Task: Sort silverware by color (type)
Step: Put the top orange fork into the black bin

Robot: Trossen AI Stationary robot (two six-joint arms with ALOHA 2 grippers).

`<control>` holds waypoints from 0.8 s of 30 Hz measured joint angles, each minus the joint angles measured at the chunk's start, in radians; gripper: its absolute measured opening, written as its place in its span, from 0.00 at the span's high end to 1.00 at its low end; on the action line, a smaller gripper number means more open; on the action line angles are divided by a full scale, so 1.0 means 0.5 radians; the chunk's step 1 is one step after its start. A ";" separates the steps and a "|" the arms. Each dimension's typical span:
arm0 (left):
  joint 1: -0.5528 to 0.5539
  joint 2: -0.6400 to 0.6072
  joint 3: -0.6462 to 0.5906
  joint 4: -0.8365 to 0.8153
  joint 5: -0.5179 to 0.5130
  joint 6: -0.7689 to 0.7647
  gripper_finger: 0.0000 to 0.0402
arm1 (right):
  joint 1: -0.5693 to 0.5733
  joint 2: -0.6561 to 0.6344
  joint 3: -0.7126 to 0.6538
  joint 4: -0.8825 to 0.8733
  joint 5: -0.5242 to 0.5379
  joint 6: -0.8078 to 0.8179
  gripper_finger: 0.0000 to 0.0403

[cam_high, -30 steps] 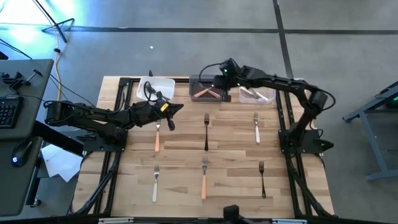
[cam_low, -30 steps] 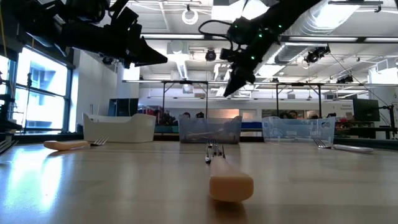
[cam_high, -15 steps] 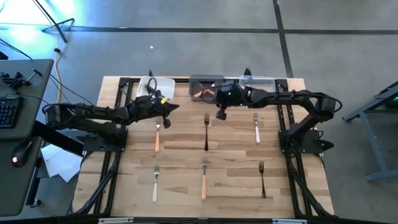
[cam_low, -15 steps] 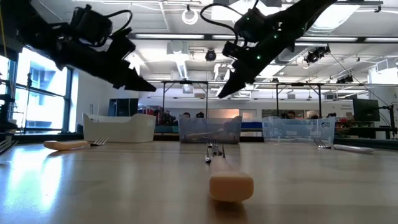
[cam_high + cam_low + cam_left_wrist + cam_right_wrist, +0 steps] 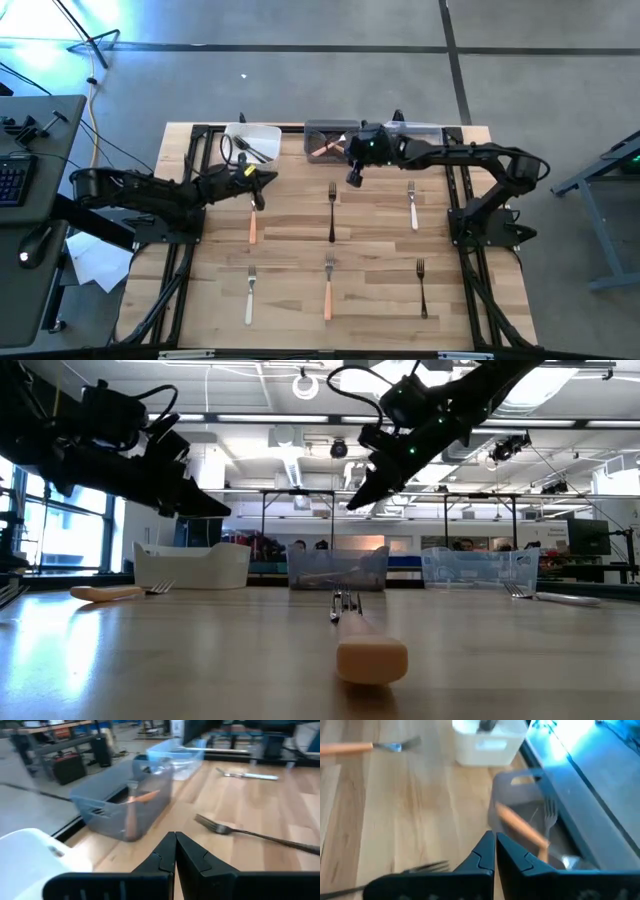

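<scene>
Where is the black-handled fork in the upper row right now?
In the high view, the black-handled fork lies mid-table between the orange-handled fork and the white-handled fork, just below the grey bin.

The wooden table [image 5: 290, 240] is being surrounded by grey concrete floor [image 5: 560, 80]. Left of the table, a dark desk [image 5: 35, 200] is being lit bluish. Beyond the table, ceiling lights [image 5: 305, 385] and windows [image 5: 60, 510] are being shown.
</scene>
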 joint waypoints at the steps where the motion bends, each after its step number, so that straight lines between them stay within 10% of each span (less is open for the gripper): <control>1: -0.014 0.000 0.001 -0.015 0.052 0.017 1.00 | -0.023 0.000 0.022 0.002 -0.062 -0.038 1.00; 8: -0.047 0.000 0.169 -0.366 0.173 0.009 1.00 | -0.098 0.000 0.189 -0.214 -0.318 -0.315 1.00; 16: -0.113 0.000 0.248 -0.937 -0.240 -0.268 1.00 | -0.099 0.011 0.087 -0.256 -0.421 -0.187 1.00; 24: -0.075 0.000 0.285 -0.961 -0.080 -0.224 1.00 | -0.023 0.011 -0.401 0.401 -0.449 0.113 1.00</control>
